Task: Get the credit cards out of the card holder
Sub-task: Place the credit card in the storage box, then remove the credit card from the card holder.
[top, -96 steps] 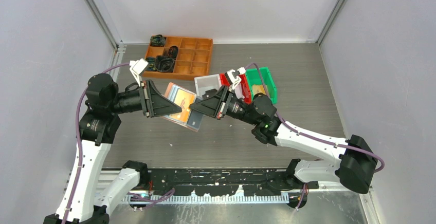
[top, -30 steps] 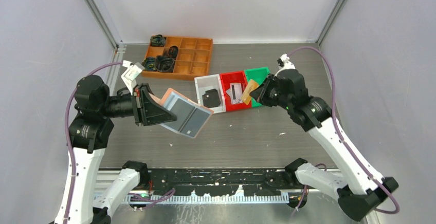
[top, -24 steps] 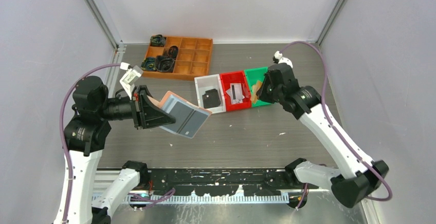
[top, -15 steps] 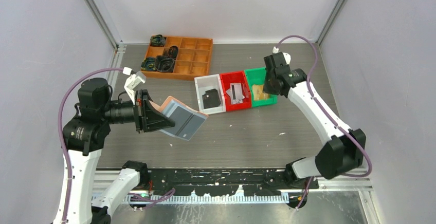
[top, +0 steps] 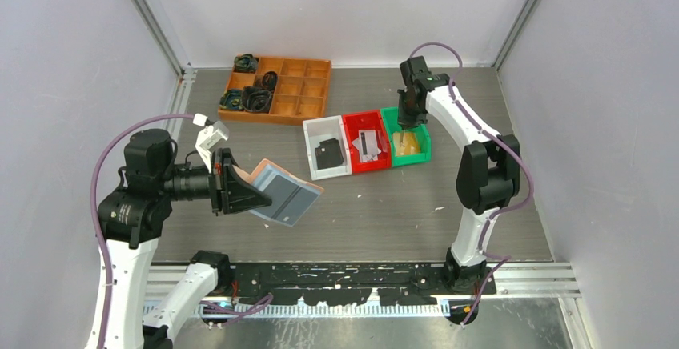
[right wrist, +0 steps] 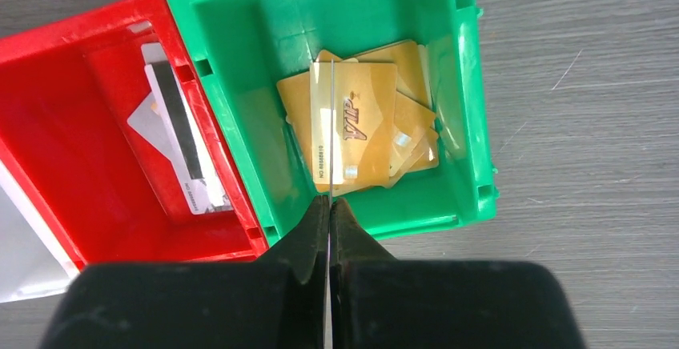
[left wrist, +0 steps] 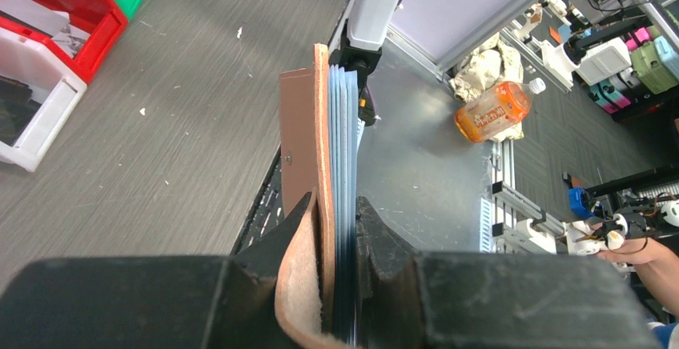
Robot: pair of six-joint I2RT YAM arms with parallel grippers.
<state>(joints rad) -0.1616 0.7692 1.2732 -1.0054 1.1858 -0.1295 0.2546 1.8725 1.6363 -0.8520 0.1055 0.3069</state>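
Note:
The salmon-pink card holder (top: 280, 194) hangs above the table at the left, clamped by my left gripper (top: 243, 194). In the left wrist view the jaws are shut on its leather cover (left wrist: 320, 137) and its bluish sleeves (left wrist: 344, 137). My right gripper (top: 408, 121) hovers over the green bin (top: 425, 145) at the back. In the right wrist view its jaws (right wrist: 329, 205) are pinched on a thin credit card (right wrist: 330, 125) seen edge-on. Several gold credit cards (right wrist: 368, 121) lie in the green bin (right wrist: 256, 37) directly below it.
A red bin (top: 352, 122) holds white cards with a dark stripe (right wrist: 180, 137). Left of it, a white bin (top: 312, 126) holds a black item. An orange compartment tray (top: 308, 93) stands at the back left. White specks lie on the grey table (top: 384, 213).
My right arm swung from the table's middle to the back, carrying a card over the green bin. My left arm drew the card holder back towards the left and slightly nearer.

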